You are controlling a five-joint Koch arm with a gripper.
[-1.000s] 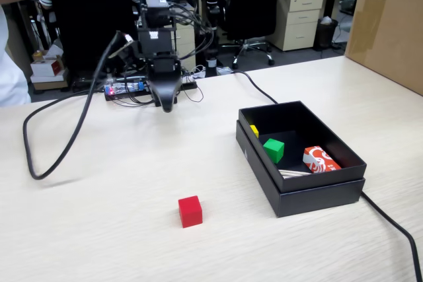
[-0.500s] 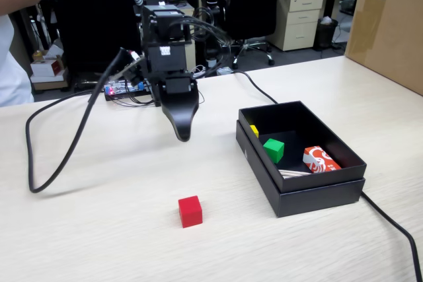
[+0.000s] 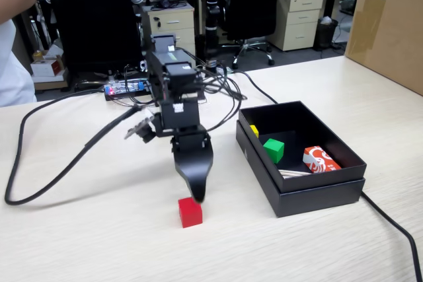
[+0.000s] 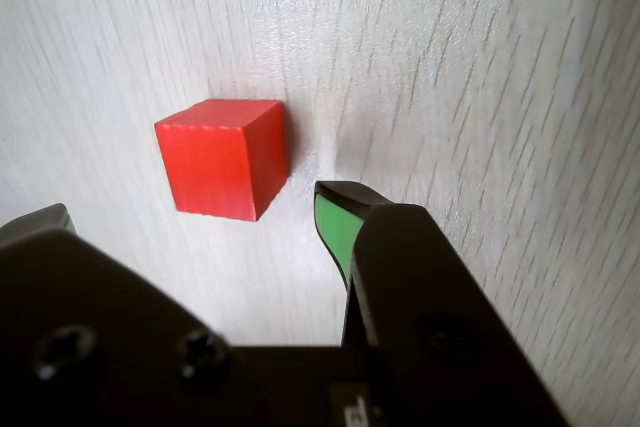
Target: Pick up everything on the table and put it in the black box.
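Note:
A red cube [image 3: 190,212] lies on the light wooden table, left of the black box [image 3: 317,193]. In the wrist view the red cube [image 4: 225,155] sits just ahead of the jaws, apart from both. My gripper [image 3: 197,193] hangs pointing down, its tip just above and behind the cube. In the wrist view the gripper [image 4: 190,209] is open and empty, with a wide gap between the green-padded right fingertip [image 4: 335,222] and the left fingertip [image 4: 45,219]. The box holds a green cube [image 3: 273,149], a yellow cube [image 3: 254,130] and a red-and-white item [image 3: 320,160].
A thick black cable [image 3: 53,176] loops over the table left of the arm, and another runs from the box's right corner [image 3: 390,226]. A cardboard box [image 3: 386,21] stands at the back right. Office chairs and drawers stand behind the table.

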